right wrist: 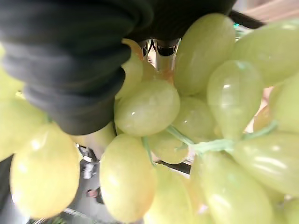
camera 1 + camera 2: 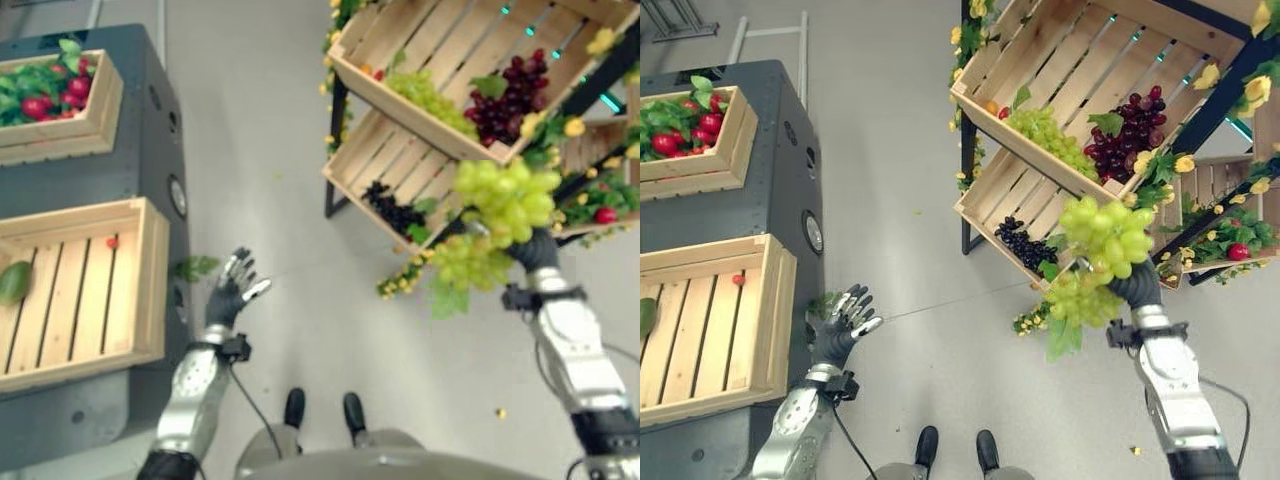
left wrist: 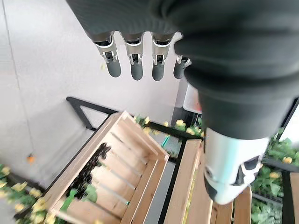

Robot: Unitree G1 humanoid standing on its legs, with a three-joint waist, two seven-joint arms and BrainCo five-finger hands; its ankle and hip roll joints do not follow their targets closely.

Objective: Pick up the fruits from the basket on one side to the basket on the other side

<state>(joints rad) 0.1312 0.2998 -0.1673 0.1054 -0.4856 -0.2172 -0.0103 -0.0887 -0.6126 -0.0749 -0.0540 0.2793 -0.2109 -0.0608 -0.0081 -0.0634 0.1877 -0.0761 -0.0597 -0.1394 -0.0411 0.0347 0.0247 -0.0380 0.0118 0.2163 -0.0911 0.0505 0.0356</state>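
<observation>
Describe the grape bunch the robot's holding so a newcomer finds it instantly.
Start at the tilted wooden crates on the black rack to the robot's right. In front of the lower crate, above the floor, the right hand holds up a big bunch of green grapes with a leaf hanging below. Unlike the green, dark red and black bunches lying in crates, it is in the air.

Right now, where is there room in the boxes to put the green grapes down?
The near crate beside the left hand is mostly bare slats between a green fruit and a small red one. The far crate is crowded. The right hand holds the green grapes.
</observation>
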